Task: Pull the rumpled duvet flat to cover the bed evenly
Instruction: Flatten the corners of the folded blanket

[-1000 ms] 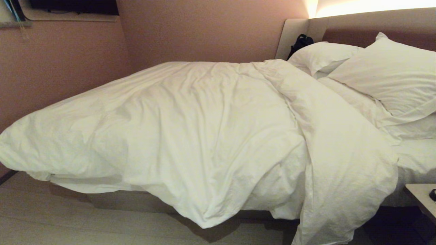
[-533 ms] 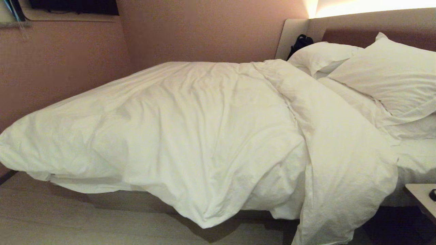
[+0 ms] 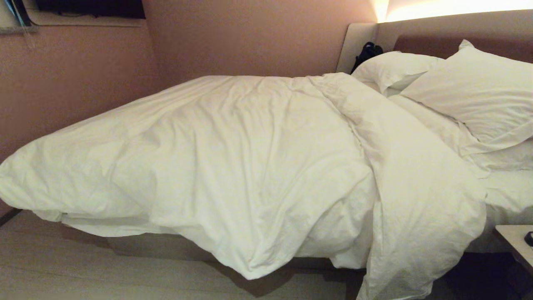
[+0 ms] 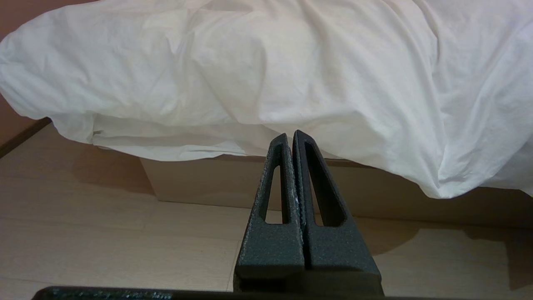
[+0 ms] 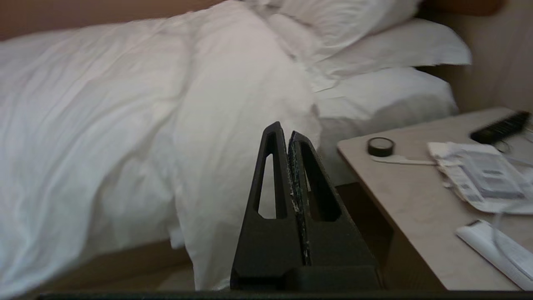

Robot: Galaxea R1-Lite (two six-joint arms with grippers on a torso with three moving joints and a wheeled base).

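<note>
I have the bed [image 3: 510,196] broadside ahead of me, its headboard [image 3: 420,35] off to my right. The duvet [image 3: 250,166] is heaped across the mattress and spills over the near edge, one long fold hanging toward the floor beyond and a little to the left of my right gripper [image 5: 287,135]. The pillows [image 3: 474,89] lie past that fold, and a bedside table [image 5: 416,200] sits just to that gripper's right. The right gripper has its fingers pressed together, holding nothing. The left gripper [image 4: 290,135] is likewise closed and empty, low in front of the overhanging duvet edge. I judge I am only at the approach: next I must open the right fingers and pinch that hanging fold.
</note>
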